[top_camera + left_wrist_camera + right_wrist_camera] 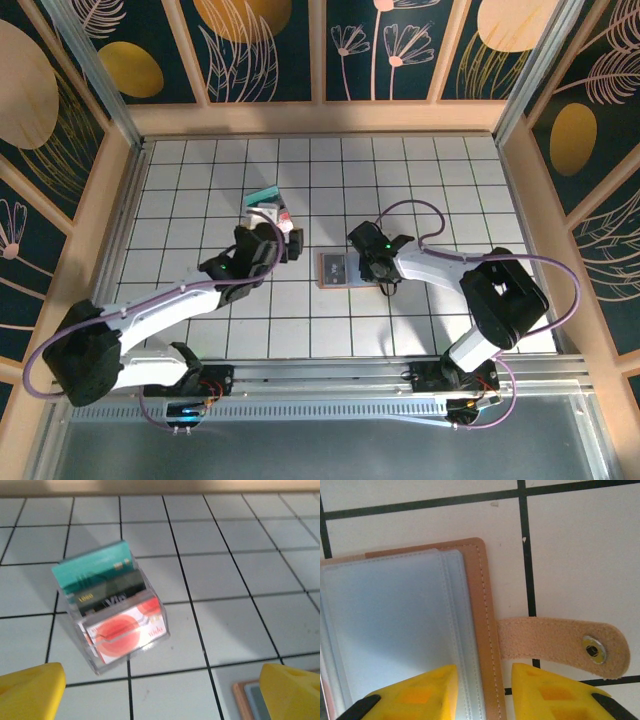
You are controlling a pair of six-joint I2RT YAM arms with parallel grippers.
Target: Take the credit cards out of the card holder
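The card holder (335, 269) lies open mid-way across the surface (330, 330), long axis 9-to-3, closing tab (560, 645) at 3 o'clock. The right hand (483, 692), the nearer one, straddles that stitched edge; clamped or not, I cannot tell. The left hand (162, 692) gapes wide at 10 o'clock, facing a clear card box (117, 615)

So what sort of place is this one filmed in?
Probably a purpose-built robot test cell: a grid-marked table, patterned wall panels around it, left arm and right arm bolted to a rail.
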